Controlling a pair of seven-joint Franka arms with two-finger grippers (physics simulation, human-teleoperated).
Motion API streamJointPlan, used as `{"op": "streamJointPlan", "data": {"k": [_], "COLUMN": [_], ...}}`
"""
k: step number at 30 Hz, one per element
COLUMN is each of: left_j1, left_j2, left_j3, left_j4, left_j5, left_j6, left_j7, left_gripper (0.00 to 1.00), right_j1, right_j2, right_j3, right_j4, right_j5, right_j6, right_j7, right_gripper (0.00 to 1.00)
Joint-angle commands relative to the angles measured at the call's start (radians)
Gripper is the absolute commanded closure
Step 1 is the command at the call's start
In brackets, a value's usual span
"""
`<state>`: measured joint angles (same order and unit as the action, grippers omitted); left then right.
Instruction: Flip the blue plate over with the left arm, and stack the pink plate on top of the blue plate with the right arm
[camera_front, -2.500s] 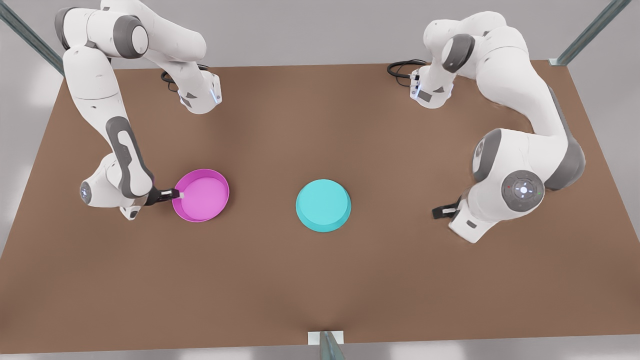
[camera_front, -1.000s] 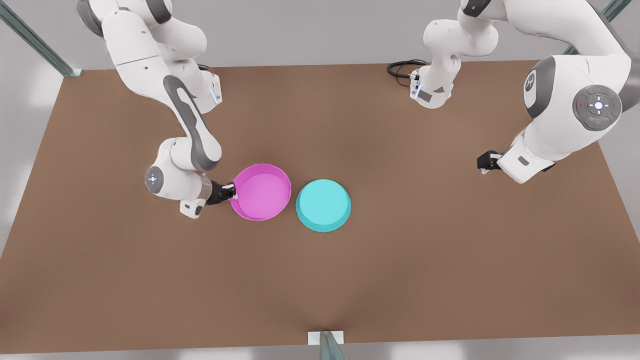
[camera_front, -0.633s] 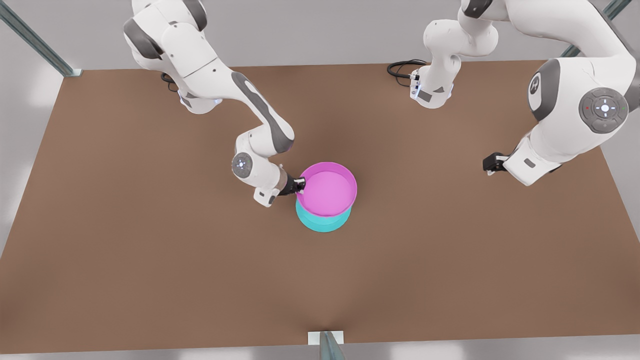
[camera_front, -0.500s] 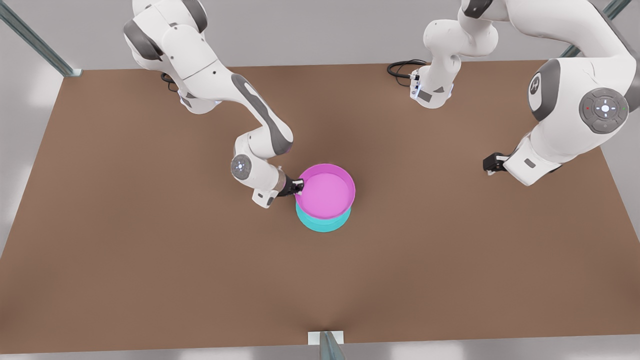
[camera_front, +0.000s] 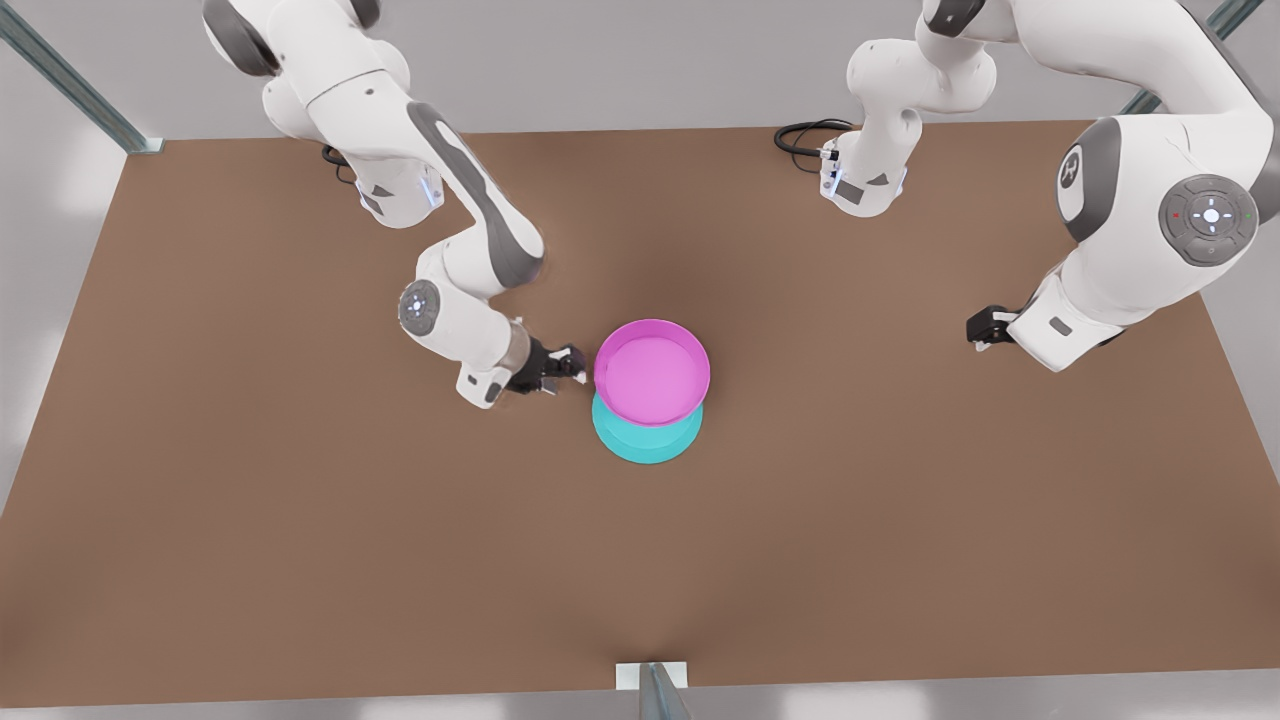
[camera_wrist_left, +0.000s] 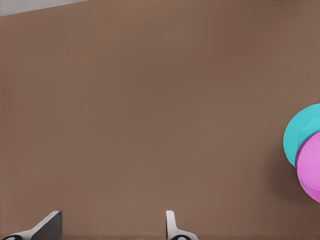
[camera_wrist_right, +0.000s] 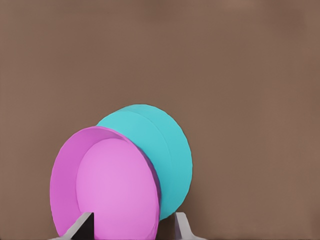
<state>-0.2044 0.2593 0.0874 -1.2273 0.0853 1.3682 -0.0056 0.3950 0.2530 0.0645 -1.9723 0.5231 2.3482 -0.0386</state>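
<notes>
Right hand (camera_front: 570, 364) stands just beside the pink plate (camera_front: 652, 372), on the front view's left of it. Its fingers are spread and hold nothing. In the right wrist view the right hand (camera_wrist_right: 132, 231) straddles the near rim of the pink plate (camera_wrist_right: 112, 192). Whether a finger touches that rim cannot be told.

The pink plate sits open side up on the blue plate (camera_front: 645, 445). The blue plate lies base up near the middle of the table (camera_front: 300, 550). In the front view the pink plate appears offset from the blue plate toward the far edge of the table; part of this may be due to the camera angle. The right wrist view shows the blue plate (camera_wrist_right: 167, 147) directly behind the pink one.

Hazards, as a judgement:
- A finger may catch the pink rim on withdrawal and drag the plate off the stack. Cause: the spread fingers bracket the rim.
- The pink plate may slide or tip. Cause: flat base on flat base, with a possible overhang.

Retract the hand straight back, away from the rim.

The left hand (camera_front: 985, 327) waits well apart at the front view's right, and the left wrist view shows the left hand (camera_wrist_left: 110, 232) with fingers spread over bare table.
</notes>
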Motion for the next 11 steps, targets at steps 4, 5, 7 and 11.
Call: {"op": "streamJointPlan", "data": {"k": [4,5,7,11], "left_j1": [-0.004,-0.004,-0.003,-0.003], "left_j2": [0.003,0.003,0.003,0.003], "left_j3": [-0.008,-0.008,-0.008,-0.008], "left_j4": [0.008,0.008,0.014,0.014], "left_j5": [-0.009,-0.007,-0.007,-0.007], "left_j6": [0.0,0.0,0.0,0.0], "left_j7": [-0.008,-0.008,-0.008,-0.007], "left_gripper": [0.0,0.0,0.0,0.0], "right_j1": [-0.367,-0.419,-0.485,-0.519], "right_j2": [-0.133,-0.14,-0.173,-0.192], "right_j3": [0.006,0.0,-0.006,-0.018], "right_j4": [0.052,0.101,0.219,0.26], "right_j5": [-0.4,-0.463,-0.575,-0.572], "right_j6": [-0.254,-0.351,-0.567,-0.676], "right_j7": [-0.06,-0.061,-0.053,-0.047], "right_gripper": [0.0,0.0,0.0,0.0]}}
